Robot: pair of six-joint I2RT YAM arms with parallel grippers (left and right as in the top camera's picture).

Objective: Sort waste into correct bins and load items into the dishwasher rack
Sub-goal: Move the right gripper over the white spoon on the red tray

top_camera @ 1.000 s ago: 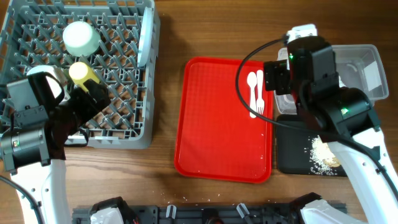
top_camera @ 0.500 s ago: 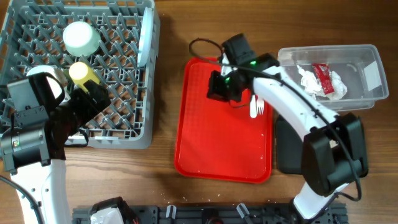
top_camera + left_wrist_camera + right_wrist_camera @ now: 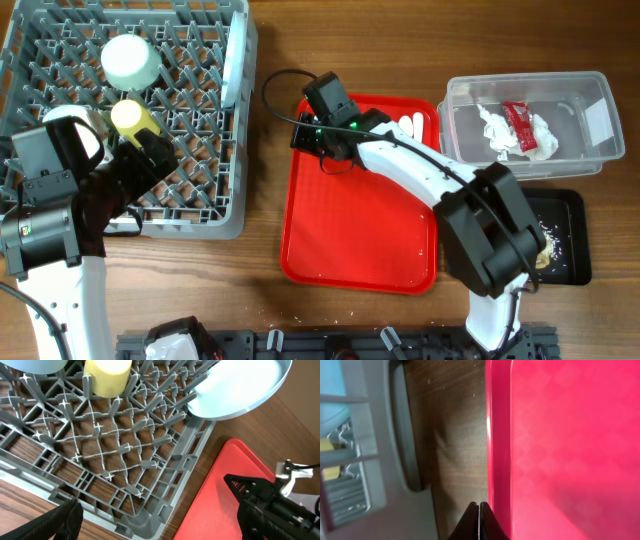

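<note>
Loading the cutlery looks like the step in hand: the white plastic spoon and fork (image 3: 408,122) lie at the far right edge of the large red serving tray (image 3: 350,230). The right gripper (image 3: 479,510), pressed together on nothing visible, sits at the tray's far left rim, well apart from them, while the left gripper (image 3: 148,160) hangs spread over the grey pegged dishwasher rack (image 3: 200,225). Next, the right gripper would need to open and reach right for a utensil.

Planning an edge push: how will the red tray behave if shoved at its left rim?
The red tray looks flat, moulded with a raised rim: probably stiff, sliding whole. Little on it, so likely light; an off-centre push may spin it. Its glossy rim could slip off the shut right gripper.
</note>
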